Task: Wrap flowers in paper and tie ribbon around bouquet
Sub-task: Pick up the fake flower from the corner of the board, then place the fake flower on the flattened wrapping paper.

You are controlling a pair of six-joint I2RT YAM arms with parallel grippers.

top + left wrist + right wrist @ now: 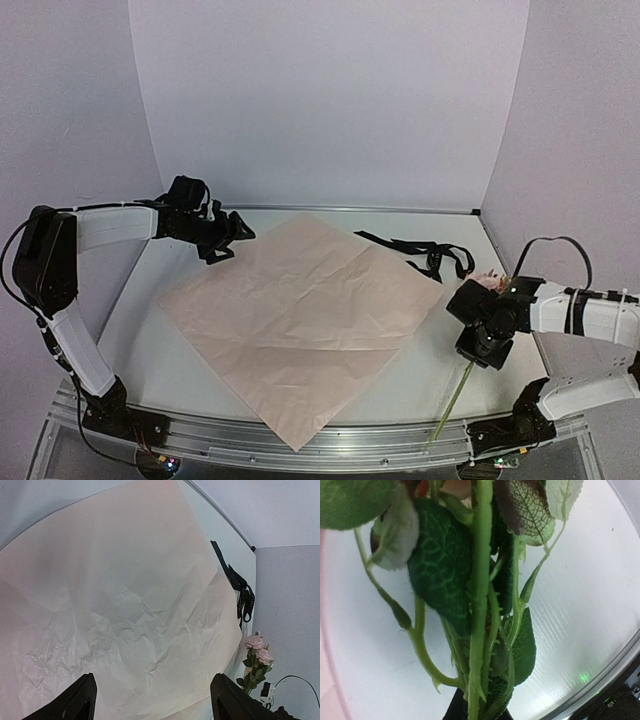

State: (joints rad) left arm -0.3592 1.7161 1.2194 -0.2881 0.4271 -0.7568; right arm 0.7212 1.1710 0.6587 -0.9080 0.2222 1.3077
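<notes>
The right fingers (482,345) are clenched on the flowers (480,605), pinching the bunched green stems below the leaves. This is at the right of the overhead frame, just off the right corner of the paper (300,310). The pink heads stick out past the wrist toward the top of the frame, and one long stem trails toward the bottom edge of the counter (430,375).

The bunch looks light. Its stems seem thin and springy, so they could twist or slip apart in a narrow pinch. A hold low on the gathered stems, clear of the soft petals, seems the safest one.

The left fingers (80,702) are released and empty, over the upper left corner of the paper. The sheet lies flat and creased in the middle. It looks thin and likely to slide or buckle, so an edge or corner is the place to take it.

The ribbon (420,250) lies limp at upper right, beyond the sheet.
</notes>
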